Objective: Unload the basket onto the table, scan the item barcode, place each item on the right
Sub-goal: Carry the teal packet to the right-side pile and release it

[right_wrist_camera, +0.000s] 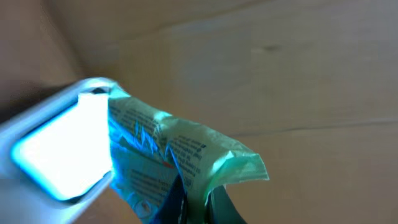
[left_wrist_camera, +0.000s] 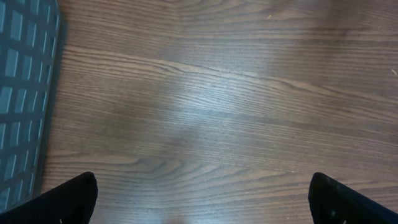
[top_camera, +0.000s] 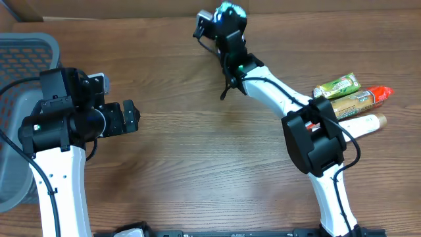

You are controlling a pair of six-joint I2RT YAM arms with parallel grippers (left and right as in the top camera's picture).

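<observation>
Right gripper (right_wrist_camera: 198,210): is clamping shut on the packet, its dark fingers (right_wrist_camera: 221,205) pinching the wrapper's lower edge.
Packet (right_wrist_camera: 168,149): is being held up off the table at the far middle edge. It is a crinkled wrapper with green and blue print, tilted, one crimped end sticking out to the right in the wrist view.
Scanner (right_wrist_camera: 62,152): is glowing white-blue just beside the packet and washing it in teal light. I cannot tell whether the two are touching.
Barcode: is not showing clearly, as the print is too blurred to pick out.
Right arm (top_camera: 283,99): is reaching from the near right corner diagonally across to the far middle.
Left gripper (left_wrist_camera: 205,199): is hanging wide open with nothing between its jaws, facing bare wood.
Table (left_wrist_camera: 217,93): is showing brown wood grain under the left gripper.
Basket (top_camera: 20,52): is sitting at the left edge, grey and meshed, close beside the left arm (top_camera: 59,171).
Green bar (top_camera: 337,85), orange-tipped packet (top_camera: 360,100) and white tube (top_camera: 367,124): are lying side by side at the right, just beyond the right arm's elbow.
</observation>
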